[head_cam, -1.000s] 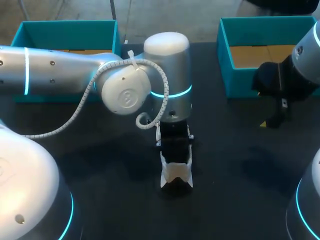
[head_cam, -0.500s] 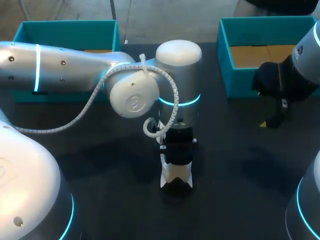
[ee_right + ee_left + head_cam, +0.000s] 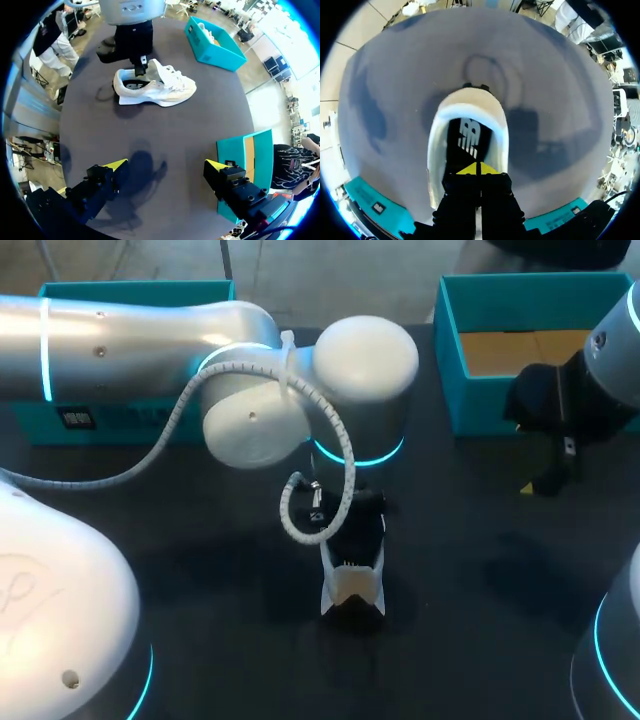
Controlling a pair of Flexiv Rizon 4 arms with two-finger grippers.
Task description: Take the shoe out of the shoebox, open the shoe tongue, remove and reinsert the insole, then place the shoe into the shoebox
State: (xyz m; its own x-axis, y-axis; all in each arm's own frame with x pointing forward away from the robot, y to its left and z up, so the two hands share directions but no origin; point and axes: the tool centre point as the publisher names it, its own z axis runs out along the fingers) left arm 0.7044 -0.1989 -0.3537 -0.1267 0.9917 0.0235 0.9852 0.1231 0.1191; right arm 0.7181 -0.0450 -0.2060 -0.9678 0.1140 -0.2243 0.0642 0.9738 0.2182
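A white shoe (image 3: 352, 585) stands on the dark table in the middle, its black insole (image 3: 468, 142) lying inside. My left arm reaches over from the left, and its gripper (image 3: 479, 169) is shut, yellow tips pressed together just above the insole in the shoe's mouth. I cannot tell whether it pinches anything. In the head view the left gripper's black body shows below its wrist. The right wrist view shows the shoe (image 3: 155, 87) on its sole with the left gripper (image 3: 141, 64) at its opening. My right gripper (image 3: 166, 165) hangs open and empty, far from the shoe, at the table's right (image 3: 545, 455).
One teal shoebox (image 3: 480, 300) stands at the back right, beside my right gripper, its brown cardboard floor showing. A second teal box (image 3: 130, 295) stands at the back left, partly behind my left arm. Dark tabletop (image 3: 470, 580) lies bare around the shoe.
My left arm's wrist has shifted to the right and turned above the shoe. The shoe and the right arm stay where they were.
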